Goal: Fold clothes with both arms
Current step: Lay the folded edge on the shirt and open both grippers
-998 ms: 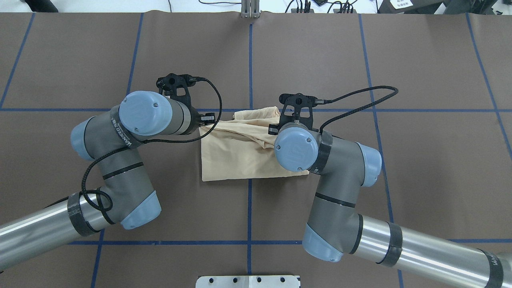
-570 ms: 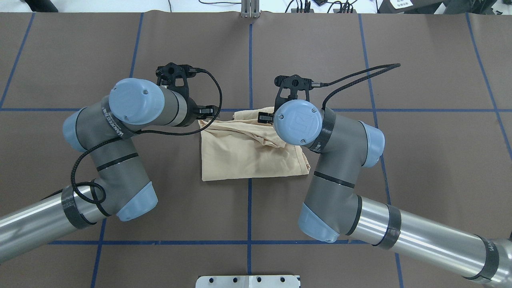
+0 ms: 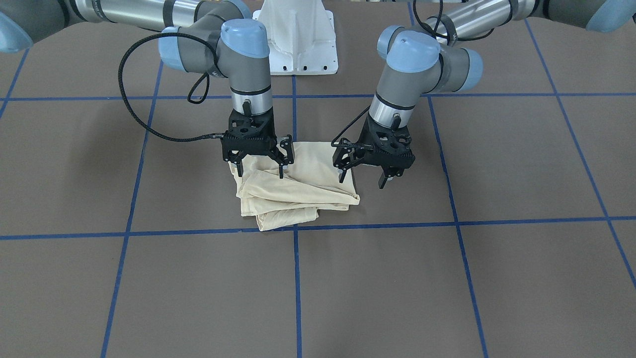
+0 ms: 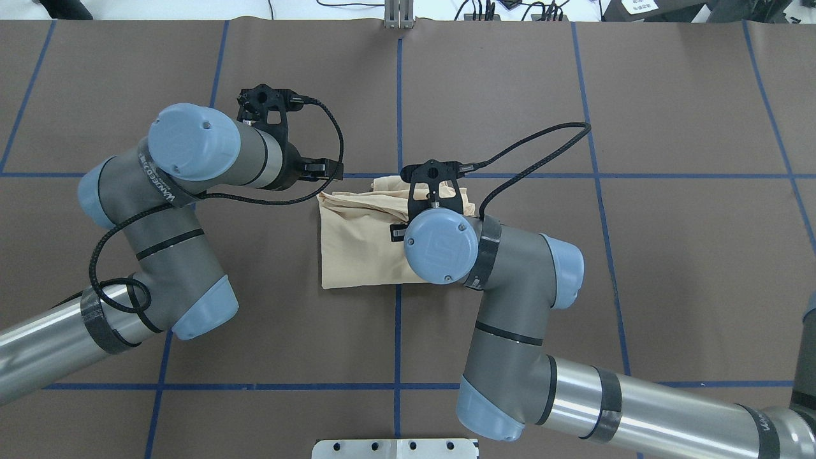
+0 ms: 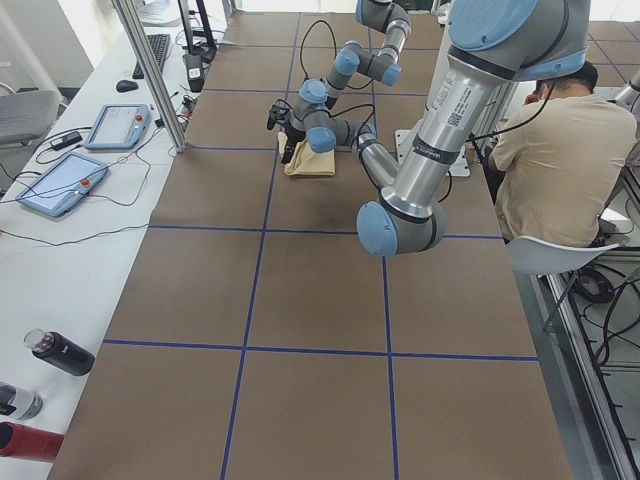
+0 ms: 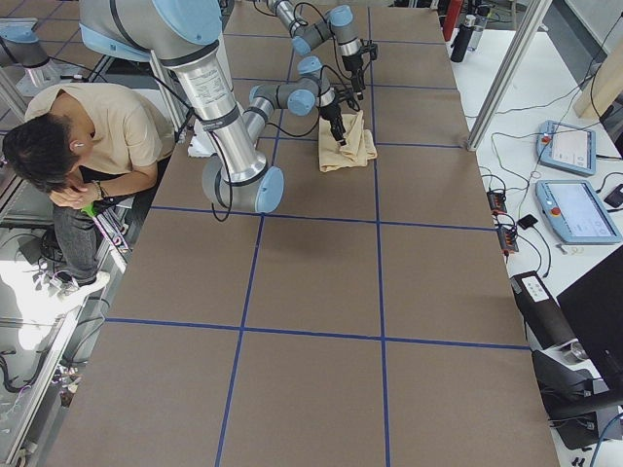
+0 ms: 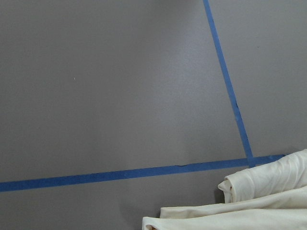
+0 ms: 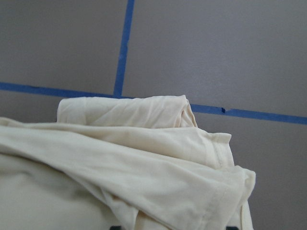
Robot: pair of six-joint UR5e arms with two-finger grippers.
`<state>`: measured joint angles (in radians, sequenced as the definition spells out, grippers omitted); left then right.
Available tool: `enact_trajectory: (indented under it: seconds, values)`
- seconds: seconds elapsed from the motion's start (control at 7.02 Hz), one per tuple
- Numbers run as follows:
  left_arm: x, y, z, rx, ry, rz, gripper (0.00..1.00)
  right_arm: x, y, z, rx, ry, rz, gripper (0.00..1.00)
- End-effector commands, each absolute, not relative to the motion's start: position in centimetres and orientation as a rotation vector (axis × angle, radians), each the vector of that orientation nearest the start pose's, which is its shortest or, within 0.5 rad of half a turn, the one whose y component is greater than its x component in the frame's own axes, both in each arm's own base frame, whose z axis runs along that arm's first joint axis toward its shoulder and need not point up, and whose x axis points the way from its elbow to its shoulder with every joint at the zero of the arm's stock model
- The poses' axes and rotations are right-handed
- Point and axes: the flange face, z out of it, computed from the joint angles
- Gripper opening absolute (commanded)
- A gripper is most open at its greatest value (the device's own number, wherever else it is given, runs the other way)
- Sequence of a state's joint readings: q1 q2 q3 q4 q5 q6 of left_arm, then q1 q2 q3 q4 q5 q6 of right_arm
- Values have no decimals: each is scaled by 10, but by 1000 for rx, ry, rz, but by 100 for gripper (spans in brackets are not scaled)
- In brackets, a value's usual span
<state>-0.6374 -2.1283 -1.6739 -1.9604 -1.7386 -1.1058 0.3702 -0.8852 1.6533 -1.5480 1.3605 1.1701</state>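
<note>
Right hand (image 3: 261, 174) and left hand (image 3: 361, 181) hang spread, empty — best to pinch the top layer of the shirt (image 3: 303, 186) at the fold near its middle.

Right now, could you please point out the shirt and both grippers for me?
shirt (image 3: 303, 191): exterior front-facing view, middle of the top folded layer.
left gripper (image 3: 361, 181): exterior front-facing view, midway between its open fingertips.
right gripper (image 3: 261, 173): exterior front-facing view, midway between its open fingertips.

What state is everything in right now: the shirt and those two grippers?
Shirt: folded into a rumpled bundle, not held.
Left gripper: open, empty, at the shirt's edge.
Right gripper: open, empty, over the shirt.
</note>
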Motion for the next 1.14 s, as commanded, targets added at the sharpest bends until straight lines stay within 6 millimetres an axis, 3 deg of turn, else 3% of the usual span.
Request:
enact_trajectory:
  seconds: [0.0, 0.29, 0.57, 0.71, 1.0]
  values:
    - [467, -492, 244, 420, 974, -68, 100, -603, -380, 225, 549, -576, -104, 73]
    - [467, -492, 244, 420, 974, -68, 100, -612, -389, 224, 591, -535, -110, 34]
    - [467, -491, 244, 421, 975, -68, 100, -619, -393, 226, 587, -538, -89, 6]
    - [467, -491, 244, 421, 975, -68, 100, -614, -402, 226, 595, -537, -79, 0]
    - [466, -492, 244, 421, 975, -69, 100, -590, -443, 232, 625, -492, -41, 0]
